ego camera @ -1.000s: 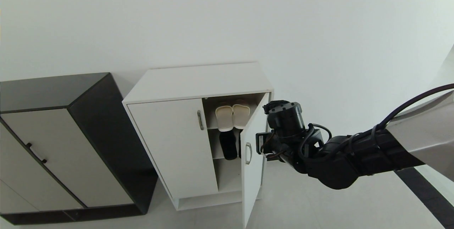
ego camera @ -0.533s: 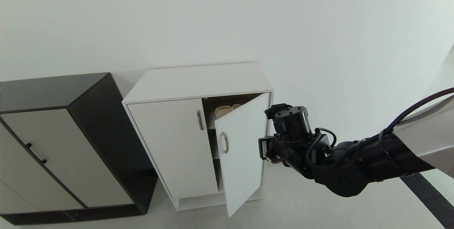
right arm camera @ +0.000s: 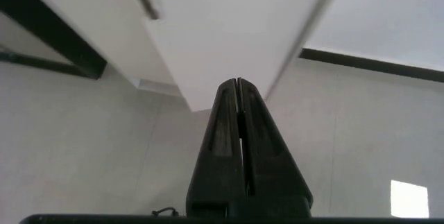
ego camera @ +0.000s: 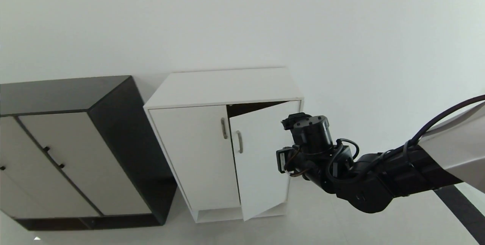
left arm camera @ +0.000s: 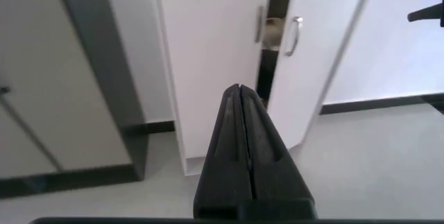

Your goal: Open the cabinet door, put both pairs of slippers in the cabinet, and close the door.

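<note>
- White cabinet is the landmark. A black cabinet stands just beside its left side. Its left door is shut, and its right door hangs ajar by a narrow wedge, hinged at the cabinet's right edge. The right arm sits just outside that door, wrist close to its outer face.
- Left wrist view: the left gripper, fingers pressed together on nothing, hangs well back from the cabinet's front. Through the gap beside the door handle, a pale slipper lies inside the cabinet, so the step in hand looks like the closing.
- Right wrist view: the right gripper, fingers together and empty, points at the ajar door's outer face near its lower corner. Whether it touches, I cannot tell.
- To finish well, I judge: press the closed tips flat on the face, nearer the handle side than the hinge. Follow the door's arc, and ease off as it comes flush with the left door.
</note>
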Controlling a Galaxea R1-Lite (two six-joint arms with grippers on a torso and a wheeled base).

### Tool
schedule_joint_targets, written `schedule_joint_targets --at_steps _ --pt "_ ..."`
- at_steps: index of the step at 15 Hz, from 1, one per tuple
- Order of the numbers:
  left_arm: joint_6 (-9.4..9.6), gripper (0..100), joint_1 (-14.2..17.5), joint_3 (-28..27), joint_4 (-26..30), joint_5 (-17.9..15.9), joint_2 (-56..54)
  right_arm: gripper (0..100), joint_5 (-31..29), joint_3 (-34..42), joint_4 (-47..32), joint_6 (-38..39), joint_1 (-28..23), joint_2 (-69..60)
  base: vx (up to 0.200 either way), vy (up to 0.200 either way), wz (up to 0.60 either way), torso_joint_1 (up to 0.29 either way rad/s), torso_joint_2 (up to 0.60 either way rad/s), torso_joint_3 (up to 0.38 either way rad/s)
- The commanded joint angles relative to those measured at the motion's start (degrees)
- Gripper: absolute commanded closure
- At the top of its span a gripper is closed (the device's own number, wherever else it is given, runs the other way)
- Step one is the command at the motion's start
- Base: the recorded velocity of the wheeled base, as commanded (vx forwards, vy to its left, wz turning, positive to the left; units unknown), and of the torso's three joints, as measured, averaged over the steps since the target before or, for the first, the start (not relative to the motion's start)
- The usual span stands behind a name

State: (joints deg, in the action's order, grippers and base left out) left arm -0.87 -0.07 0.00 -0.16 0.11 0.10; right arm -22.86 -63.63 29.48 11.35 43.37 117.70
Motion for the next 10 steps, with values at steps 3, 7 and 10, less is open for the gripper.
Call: schedule_joint_targets --at_steps 3,7,10 --pt "-0.01 100 0.0 0.0 0.0 0.1 0.1 100 0.1 0.3 0.1 0.1 0.0 0.3 0.000 0.000 0.40 0.006 0.00 -0.002" --pt "-0.01 100 0.0 0.0 0.0 0.2 0.1 100 0.7 0.9 2.1 0.0 -1.1 1.7 0.000 0.000 0.00 0.000 0.00 0.000" --pt "-0.01 100 0.0 0.0 0.0 0.1 0.1 100 4.5 3.2 3.6 -0.8 -2.3 1.5 0.067 0.000 0.00 0.001 0.00 0.001"
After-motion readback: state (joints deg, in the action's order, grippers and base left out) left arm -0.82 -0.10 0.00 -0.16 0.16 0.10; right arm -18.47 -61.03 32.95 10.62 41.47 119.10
